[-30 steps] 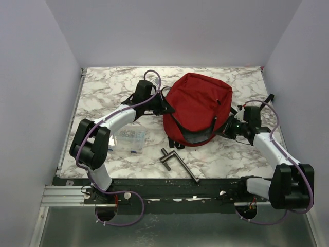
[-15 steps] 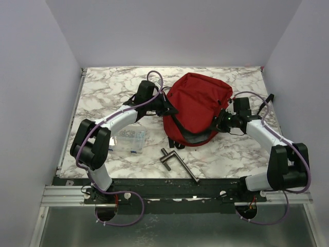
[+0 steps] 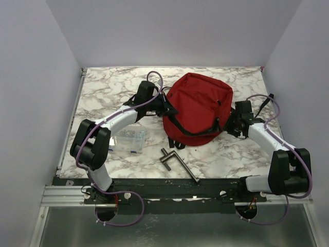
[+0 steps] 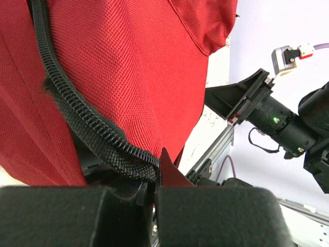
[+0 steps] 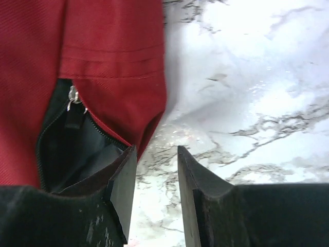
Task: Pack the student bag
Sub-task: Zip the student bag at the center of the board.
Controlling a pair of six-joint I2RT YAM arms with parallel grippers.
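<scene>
Left gripper: fingers pinched together on the black zipper edge of the large dark-red fabric student bag, mid-frame on the marble table, probably to hold its mouth taut. Right gripper: fingers stood apart just beside the opening, empty.

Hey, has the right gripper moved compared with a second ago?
Yes. The right gripper shifted right, toward the table's right edge, away from the student bag.
</scene>
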